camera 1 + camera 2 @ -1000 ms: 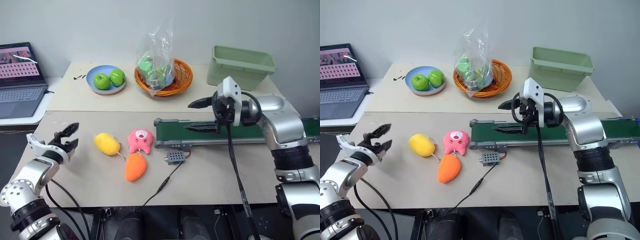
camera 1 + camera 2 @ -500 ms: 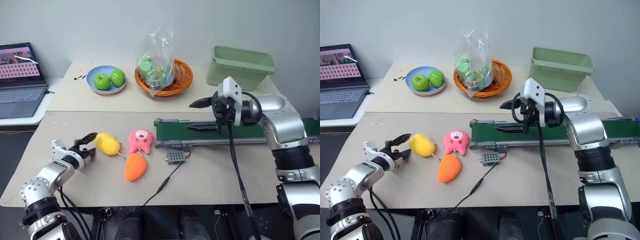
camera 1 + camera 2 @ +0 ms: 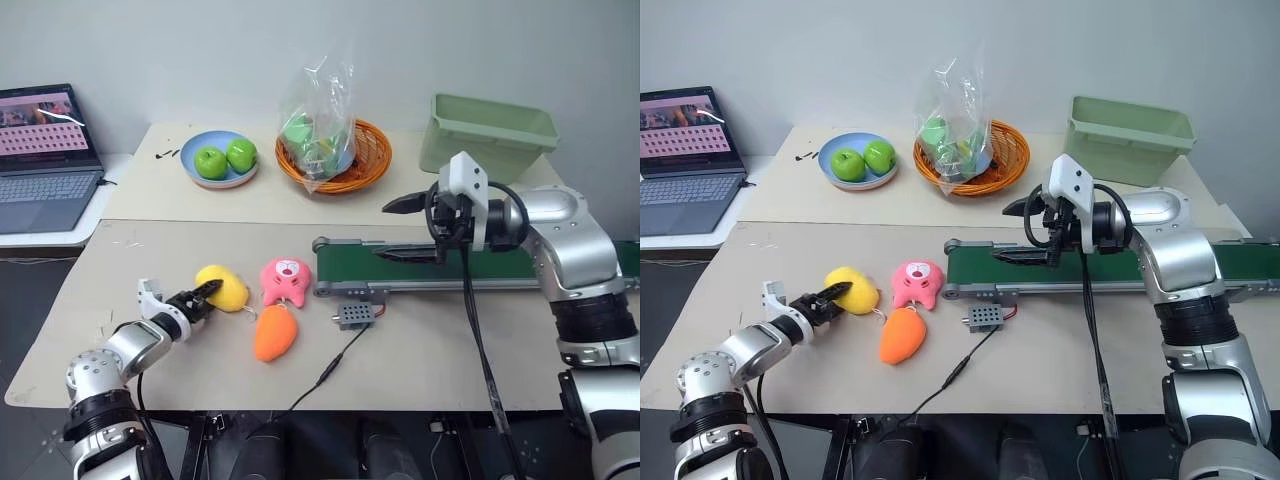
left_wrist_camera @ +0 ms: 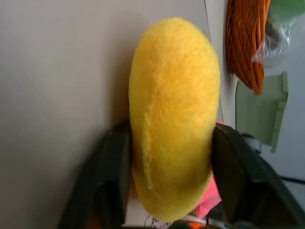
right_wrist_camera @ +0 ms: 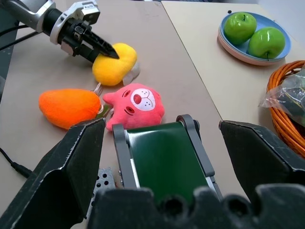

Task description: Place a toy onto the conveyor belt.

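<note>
Beige tabletop point(image 3: 450, 330) in front of a plain pale wall, second table pushed up behind it. Left arm reaches low across the near left part of the table, wrist almost level, left gripper point(image 3: 203, 296) pointing toward the middle. Its two black fingers point(image 4: 107, 186) sit on either side of the yellow toy point(image 3: 222, 288) and press against its flanks, clamped on it, as the left wrist view shows. Toy rests on the table, just left of the pink plush point(image 3: 285, 280), with the orange carrot plush point(image 3: 274, 333) in front and slightly right of it. Toy well apart from the conveyor belt point(image 3: 400, 265), which runs from mid-table off to the right.

Right arm raised, elbow bent, forearm crossing over the belt, right gripper point(image 3: 405, 230) pointing left above the belt's left end. Its fingers stand wide apart, nothing between them.

Small grey box point(image 3: 352, 315) with a cable lies just in front of the belt's left end.

Back table: blue plate point(image 3: 195, 173) with two green apples point(image 3: 225, 158); orange wicker basket point(image 3: 370, 165) holding a clear plastic bag point(image 3: 318, 110) of green items, can't tell what; pale green bin point(image 3: 485, 135) at right, contents hidden. Open laptop point(image 3: 45, 160) on the far left.
</note>
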Robot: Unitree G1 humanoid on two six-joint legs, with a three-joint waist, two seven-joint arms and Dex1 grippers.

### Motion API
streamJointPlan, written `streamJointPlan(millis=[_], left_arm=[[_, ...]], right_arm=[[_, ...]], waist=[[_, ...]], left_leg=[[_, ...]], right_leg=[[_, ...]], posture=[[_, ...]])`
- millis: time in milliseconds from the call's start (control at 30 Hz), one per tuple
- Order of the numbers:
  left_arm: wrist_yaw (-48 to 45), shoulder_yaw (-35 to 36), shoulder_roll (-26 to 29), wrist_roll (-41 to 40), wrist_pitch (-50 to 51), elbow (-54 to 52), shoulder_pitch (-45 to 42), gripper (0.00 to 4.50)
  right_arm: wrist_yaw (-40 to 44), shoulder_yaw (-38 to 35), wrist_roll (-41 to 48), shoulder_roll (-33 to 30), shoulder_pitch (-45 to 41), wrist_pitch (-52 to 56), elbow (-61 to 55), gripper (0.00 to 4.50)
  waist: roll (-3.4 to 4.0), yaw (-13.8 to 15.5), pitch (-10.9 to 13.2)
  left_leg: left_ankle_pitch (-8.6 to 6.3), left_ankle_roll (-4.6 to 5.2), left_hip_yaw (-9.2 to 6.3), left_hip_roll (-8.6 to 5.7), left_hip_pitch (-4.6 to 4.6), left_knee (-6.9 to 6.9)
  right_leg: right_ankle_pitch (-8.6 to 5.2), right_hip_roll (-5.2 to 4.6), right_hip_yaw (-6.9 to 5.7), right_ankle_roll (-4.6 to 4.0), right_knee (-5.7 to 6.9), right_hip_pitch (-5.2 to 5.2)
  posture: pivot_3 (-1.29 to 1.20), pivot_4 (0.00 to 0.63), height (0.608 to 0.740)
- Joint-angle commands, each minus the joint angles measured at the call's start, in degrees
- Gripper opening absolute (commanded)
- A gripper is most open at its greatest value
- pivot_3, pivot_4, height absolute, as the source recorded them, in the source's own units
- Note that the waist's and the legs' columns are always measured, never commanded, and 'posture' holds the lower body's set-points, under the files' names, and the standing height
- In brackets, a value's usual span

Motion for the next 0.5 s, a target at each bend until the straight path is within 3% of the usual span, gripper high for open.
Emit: streamJointPlan(millis=[33, 233, 333, 500], left_arm=[[-2.34, -1.57, 0.54, 0.33, 1.76, -3.54, -0.69, 0.61], [-5.85, -4.36, 2.54, 5.09, -2.21, -10.37, -2.41, 0.61], [-11.42, -9.05, 4.84, 12.24, -8.64, -17.57, -3.58, 0.61], [-20.05, -25.51, 14.3, 35.1, -24.39, -27.36, -4.84, 0.61]], right_arm=[[-0.43, -2.2, 0.87, -0.87, -0.17, -0.04, -1.89, 4.5], [-0.51, -2.1, 0.85, -0.88, -0.15, -0.19, -1.84, 4.5], [-0.52, -2.0, 0.79, -0.74, -0.27, -0.36, -1.64, 4.5], [-0.44, -1.72, 0.48, -0.55, -0.44, -0.86, -1.1, 4.5]], waist=[[0.0, -0.17, 0.0], [0.0, -0.46, 0.0], [0.0, -0.45, 0.0], [-0.02, -0.42, 0.02]], left_leg=[[0.0, 0.0, 0.0, 0.0, -0.01, 0.0], [0.0, 0.0, -0.01, 0.01, -0.04, 0.0], [0.0, 0.0, 0.0, 0.01, -0.04, 0.0], [0.01, -0.01, 0.1, 0.0, -0.08, -0.08]], right_leg=[[0.0, 0.0, 0.0, 0.0, -0.01, -0.01], [0.0, 0.0, 0.0, 0.0, 0.0, -0.04], [0.0, 0.01, 0.0, 0.0, -0.03, -0.03], [0.01, 0.01, 0.0, -0.01, -0.11, -0.06]], posture=[[0.0, 0.15, 0.74], [0.0, 0.15, 0.74], [0.0, 0.15, 0.74], [0.0, 0.15, 0.74]])
